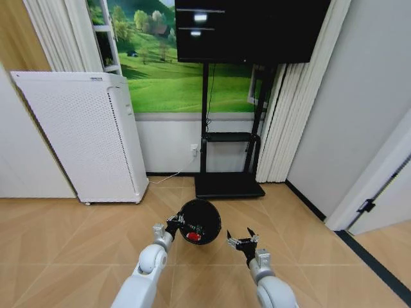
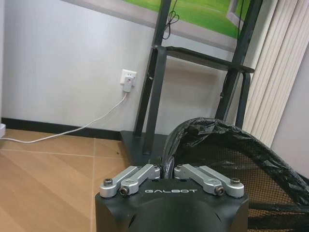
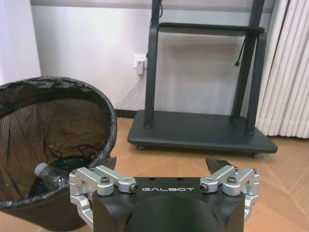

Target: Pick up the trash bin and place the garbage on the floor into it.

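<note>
In the head view the trash bin [image 1: 199, 221] sits low in the centre of the frame, a black mesh bin lined with a black plastic bag, above the herringbone parquet floor [image 1: 70, 237]. The left gripper [image 1: 174, 224] is at the bin's left rim, and in the left wrist view its fingers [image 2: 166, 169] are clenched on the bagged rim [image 2: 212, 133] at lower centre. A red piece of garbage [image 1: 194, 237] lies inside the bin, and the right wrist view shows a clear bottle with a white cap [image 3: 50, 175] inside it at lower left. The right gripper [image 1: 243, 241] hovers just right of the bin, apart from it, fingers spread and holding nothing. A white perforated appliance [image 1: 83, 138] stands at left, a black TV stand [image 1: 229, 183] behind.
</note>
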Available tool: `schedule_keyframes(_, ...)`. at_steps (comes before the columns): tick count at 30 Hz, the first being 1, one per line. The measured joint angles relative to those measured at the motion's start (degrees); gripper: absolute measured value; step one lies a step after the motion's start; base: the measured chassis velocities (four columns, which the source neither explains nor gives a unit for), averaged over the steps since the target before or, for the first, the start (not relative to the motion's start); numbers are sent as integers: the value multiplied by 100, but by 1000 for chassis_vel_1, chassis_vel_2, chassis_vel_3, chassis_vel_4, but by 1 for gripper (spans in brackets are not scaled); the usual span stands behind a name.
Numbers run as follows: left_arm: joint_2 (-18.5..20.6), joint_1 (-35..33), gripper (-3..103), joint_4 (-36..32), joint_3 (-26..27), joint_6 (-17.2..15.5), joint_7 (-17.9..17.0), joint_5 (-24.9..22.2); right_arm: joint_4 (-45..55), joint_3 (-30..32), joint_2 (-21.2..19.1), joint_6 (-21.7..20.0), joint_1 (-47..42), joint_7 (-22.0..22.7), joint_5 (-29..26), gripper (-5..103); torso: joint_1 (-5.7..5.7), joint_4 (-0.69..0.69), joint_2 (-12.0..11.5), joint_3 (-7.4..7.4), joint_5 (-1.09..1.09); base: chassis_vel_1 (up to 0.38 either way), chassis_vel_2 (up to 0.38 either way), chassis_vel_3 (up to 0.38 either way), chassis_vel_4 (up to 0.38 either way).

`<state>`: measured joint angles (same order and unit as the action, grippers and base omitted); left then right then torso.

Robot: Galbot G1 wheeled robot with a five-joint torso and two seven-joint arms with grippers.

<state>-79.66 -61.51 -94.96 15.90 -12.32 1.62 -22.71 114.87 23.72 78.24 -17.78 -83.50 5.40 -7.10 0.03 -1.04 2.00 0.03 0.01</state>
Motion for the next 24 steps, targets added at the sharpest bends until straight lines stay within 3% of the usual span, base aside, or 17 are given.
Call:
schedule_keyframes(8, -2, -57, 7, -20, 36, 0, 3, 31, -52, -4, 2, 45, -22, -60, -9, 100, 0, 3, 0, -1, -2, 199, 26, -174, -25)
schedule_keyframes(24, 30, -116, 7, -86, 96, 4, 20, 26, -28, -46, 35, 55, -98, -68, 90, 100, 0, 1, -1, 0, -1, 13, -11, -16, 14)
